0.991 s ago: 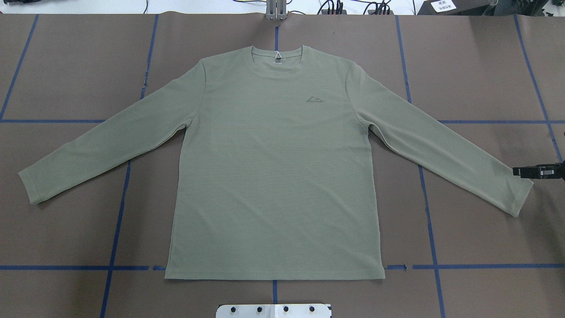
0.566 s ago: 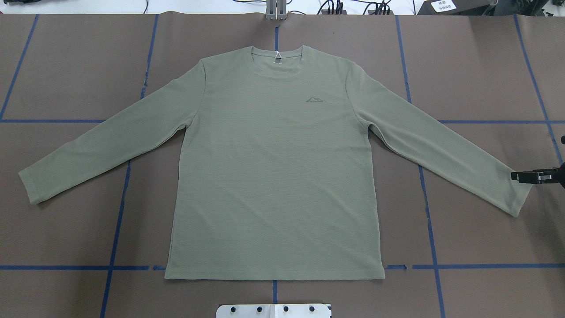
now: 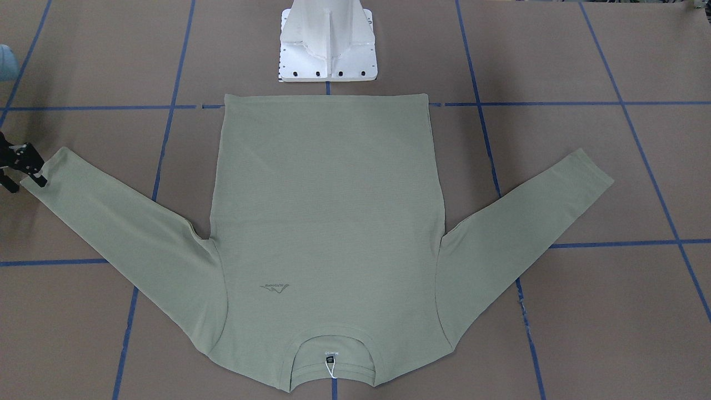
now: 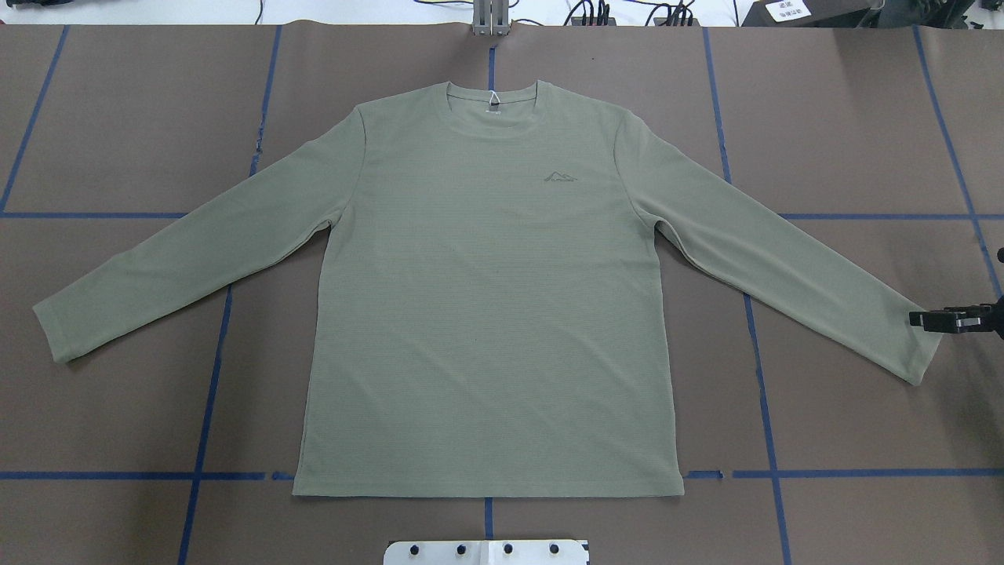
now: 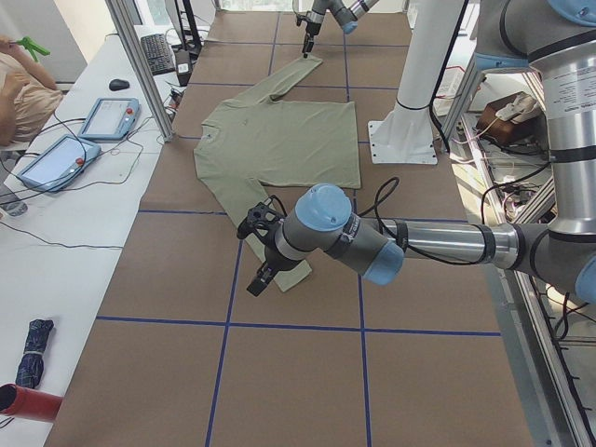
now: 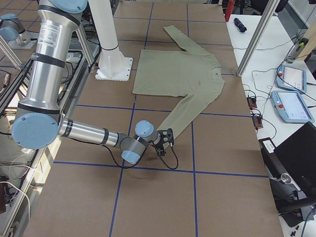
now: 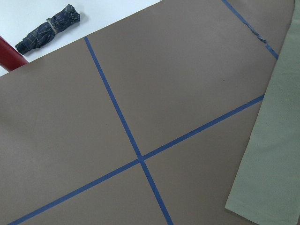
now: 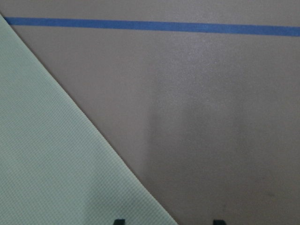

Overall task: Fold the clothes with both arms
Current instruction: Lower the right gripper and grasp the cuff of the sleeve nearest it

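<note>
The right gripper (image 4: 919, 319) has edged along to the cuff (image 4: 924, 353) of the shirt (image 4: 486, 314), which lies flat, front up, on the table (image 4: 118, 118); its jaws look spread, I think, ready to pinch the sleeve, while the left gripper (image 5: 262, 268) is held open above the table.

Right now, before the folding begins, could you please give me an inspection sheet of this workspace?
Surface: brown table cover with blue tape grid, flat.
Job's things: green shirt flat, front up, sleeves spread, collar away from the robot.
Clutter: folded umbrella and red cylinder on the white side table, off the cover.
Grippers: right end effector open at the cuff on the robot's right; left end effector near the other cuff, open.
Cables: black cable loops by the right wrist, over the cover; more cables behind the far edge.
Surroundings: white pedestal; teach pendants; a person at the side table.
</note>
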Controlling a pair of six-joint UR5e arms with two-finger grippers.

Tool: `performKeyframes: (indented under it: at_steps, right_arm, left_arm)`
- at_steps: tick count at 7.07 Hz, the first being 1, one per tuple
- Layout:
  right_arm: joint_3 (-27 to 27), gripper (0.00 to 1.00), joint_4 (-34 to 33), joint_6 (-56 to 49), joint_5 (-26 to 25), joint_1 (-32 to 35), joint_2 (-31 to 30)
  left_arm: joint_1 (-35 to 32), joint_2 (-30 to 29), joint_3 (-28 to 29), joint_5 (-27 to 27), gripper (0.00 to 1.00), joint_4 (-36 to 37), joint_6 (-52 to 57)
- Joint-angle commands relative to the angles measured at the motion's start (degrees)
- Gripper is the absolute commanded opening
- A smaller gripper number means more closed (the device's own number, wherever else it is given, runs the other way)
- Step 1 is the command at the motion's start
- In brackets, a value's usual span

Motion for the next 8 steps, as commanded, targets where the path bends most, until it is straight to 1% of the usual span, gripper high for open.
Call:
performKeyframes:
  at_steps: [1,2,3,4,5,6,7,8]
  right_arm:
    - [0.14,0.60,1.15,-0.01,0.19,-0.02,-0.12]
    - [0.14,0.49,2.03,-0.01,0.45,-0.02,-0.73]
    - [0.14,0.34,2.04,-0.01,0.62,-0.02,-0.91]
    - [0.23,0.23,2.04,-0.01,0.63,-0.02,-0.92]
    - [0.14,0.16,2.04,-0.01,0.63,-0.02,-1.00]
    - [0.23,0.12,2.04,-0.10,0.63,-0.02,-1.18]
    - [0.40,0.00,2.04,-0.10,0.63,-0.02,-1.44]
    - [0.75,0.00,2.04,-0.10,0.63,0.06,-1.44]
  left_arm:
    - [0.04,-0.09,0.27,0.00,1.00,0.00,-0.03]
    - [-0.05,-0.09,0.27,0.00,1.00,0.00,-0.03]
    - [0.04,0.00,0.45,0.00,1.00,0.00,0.06]
    - [-0.05,0.00,0.45,0.00,1.00,0.00,0.06]
    - [-0.05,0.00,0.45,0.00,1.00,0.00,0.06]
    - [0.04,0.00,0.45,0.00,1.00,0.00,0.06]
    - [-0.05,0.00,0.45,0.00,1.00,0.00,0.06]
    - [-0.05,0.00,0.45,0.00,1.00,0.00,0.06]
